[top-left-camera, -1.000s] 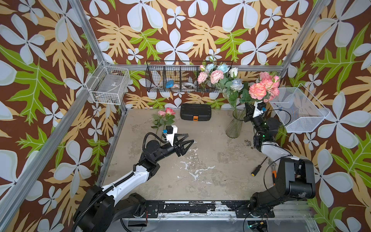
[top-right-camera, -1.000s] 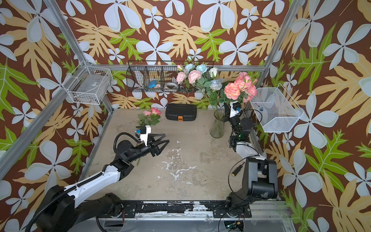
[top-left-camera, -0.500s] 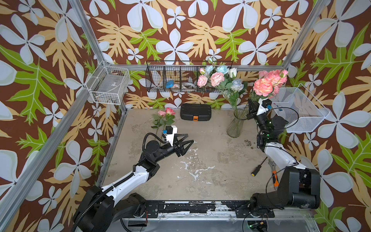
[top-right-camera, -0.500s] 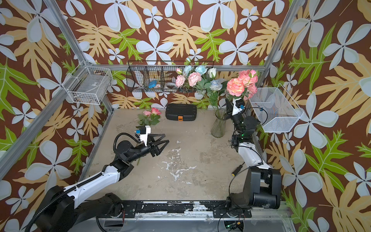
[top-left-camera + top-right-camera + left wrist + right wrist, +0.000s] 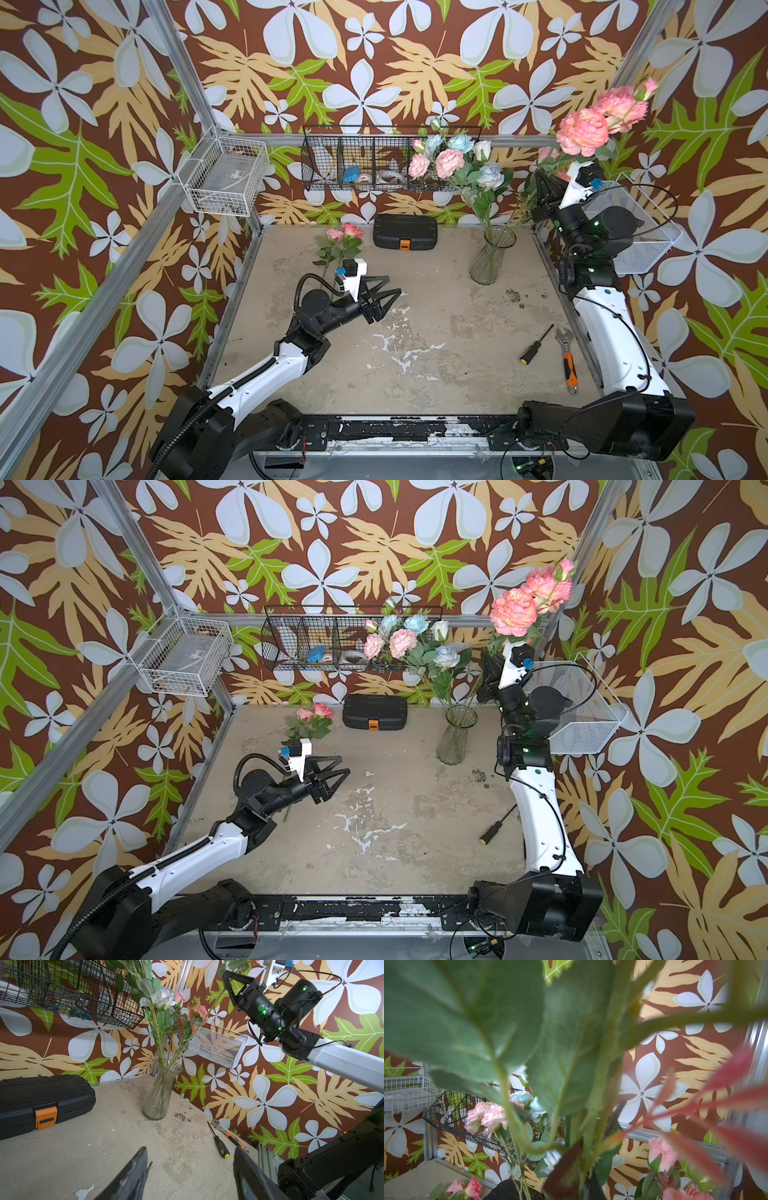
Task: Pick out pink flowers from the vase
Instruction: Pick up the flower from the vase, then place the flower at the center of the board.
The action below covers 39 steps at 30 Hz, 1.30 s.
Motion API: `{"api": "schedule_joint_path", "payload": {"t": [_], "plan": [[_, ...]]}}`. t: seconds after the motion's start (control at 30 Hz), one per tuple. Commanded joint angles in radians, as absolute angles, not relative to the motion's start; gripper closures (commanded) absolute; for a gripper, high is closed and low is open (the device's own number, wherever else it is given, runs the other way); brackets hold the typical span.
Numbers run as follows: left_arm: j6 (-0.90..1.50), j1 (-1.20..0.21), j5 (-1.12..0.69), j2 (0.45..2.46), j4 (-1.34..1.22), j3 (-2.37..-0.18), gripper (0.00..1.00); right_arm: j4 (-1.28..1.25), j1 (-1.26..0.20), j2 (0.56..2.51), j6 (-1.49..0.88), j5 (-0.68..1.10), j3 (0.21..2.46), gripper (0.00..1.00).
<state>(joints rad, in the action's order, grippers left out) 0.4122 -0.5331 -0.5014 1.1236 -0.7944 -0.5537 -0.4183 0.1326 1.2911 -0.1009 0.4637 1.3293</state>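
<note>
One pink spray [image 5: 345, 233] already lies far left on the table [image 5: 457, 365]. The right gripper [image 5: 542, 194], clamped on a pink bunch [image 5: 582, 131] by its stems, holds it high, right of the vase [image 5: 492, 257]. Two pink carnations [image 5: 449, 162] are left inside. The left gripper [image 5: 388, 306] hangs half-open and empty.

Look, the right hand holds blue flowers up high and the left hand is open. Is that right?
Not quite. The flowers held up high by the right hand are pink, not blue; both top views show it. The left hand is open.
</note>
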Motion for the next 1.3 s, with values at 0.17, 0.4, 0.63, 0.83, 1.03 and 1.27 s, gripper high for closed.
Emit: {"api": "schedule_joint_path", "payload": {"t": [0.17, 0.4, 0.63, 0.83, 1.03, 1.27], "plan": [[0.346, -0.534, -0.535, 1.073, -0.805, -0.558, 0.32, -0.223, 0.076, 1.229, -0.197, 0.489, 1.43, 0.98], [0.334, -0.534, -0.545, 1.036, -0.954, -0.47, 0.1, -0.35, -0.137, 1.172, -0.32, 0.551, 1.253, 0.98], [0.342, -0.535, -0.578, 1.027, -1.058, -0.391, 0.07, -0.39, -0.386, 1.241, -0.371, 0.662, 1.162, 0.99], [0.34, -0.537, -0.632, 1.077, -1.061, -0.418, 0.07, -0.416, -0.502, 1.298, -0.402, 0.77, 1.175, 0.99], [0.341, -0.551, -0.679, 1.088, -1.112, -0.428, 0.1, -0.424, -0.559, 1.347, -0.405, 0.799, 1.169, 1.0], [0.343, -0.575, -0.713, 1.14, -1.112, -0.454, 0.16, -0.432, -0.615, 1.379, -0.385, 0.809, 1.18, 1.0]]}}
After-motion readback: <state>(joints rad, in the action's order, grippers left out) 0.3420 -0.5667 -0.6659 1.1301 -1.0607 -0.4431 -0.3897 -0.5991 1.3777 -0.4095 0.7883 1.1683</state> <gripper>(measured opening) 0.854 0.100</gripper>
